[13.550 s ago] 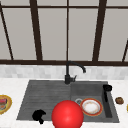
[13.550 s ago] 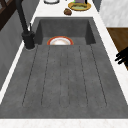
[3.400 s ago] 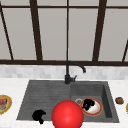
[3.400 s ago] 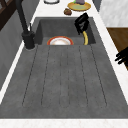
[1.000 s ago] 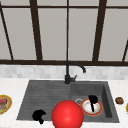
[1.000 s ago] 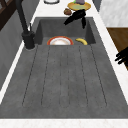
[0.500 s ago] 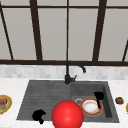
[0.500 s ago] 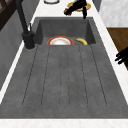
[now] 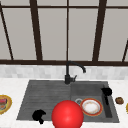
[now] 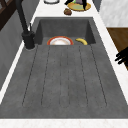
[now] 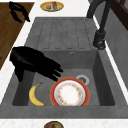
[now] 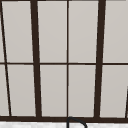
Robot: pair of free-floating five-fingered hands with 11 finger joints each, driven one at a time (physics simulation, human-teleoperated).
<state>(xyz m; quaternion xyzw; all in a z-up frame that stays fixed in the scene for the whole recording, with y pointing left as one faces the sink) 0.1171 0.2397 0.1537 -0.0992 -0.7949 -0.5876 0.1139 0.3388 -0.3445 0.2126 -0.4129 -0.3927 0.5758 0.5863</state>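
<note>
A yellow banana (image 10: 81, 41) (image 11: 35, 95) lies on the floor of the sink basin (image 9: 86, 88), next to a white plate with a red rim (image 9: 91, 107) (image 10: 60, 41) (image 11: 69, 94). My right hand (image 9: 106, 91) (image 11: 32, 62) hovers over the basin's right end, above the banana, with its fingers straight and holding nothing. It also appears far off in the left side view (image 10: 83, 3). My left hand (image 9: 38, 116) (image 10: 122, 56) (image 11: 17, 11) hangs idle by the front edge of the drainboard, fingers relaxed and holding nothing.
A black faucet (image 9: 67, 75) stands behind the sink. The ribbed drainboard (image 10: 63, 80) takes up the sink's left half. A yellow plate of food (image 9: 3, 103) (image 11: 52, 6) sits on the left counter and a brown lump (image 9: 119, 100) on the right. A red sphere (image 9: 67, 115) fronts the sink.
The banana came down into the basin in my right hand and now lies beside the plate. The right hand has let go and lifted away to the right. The left hand stayed put.
</note>
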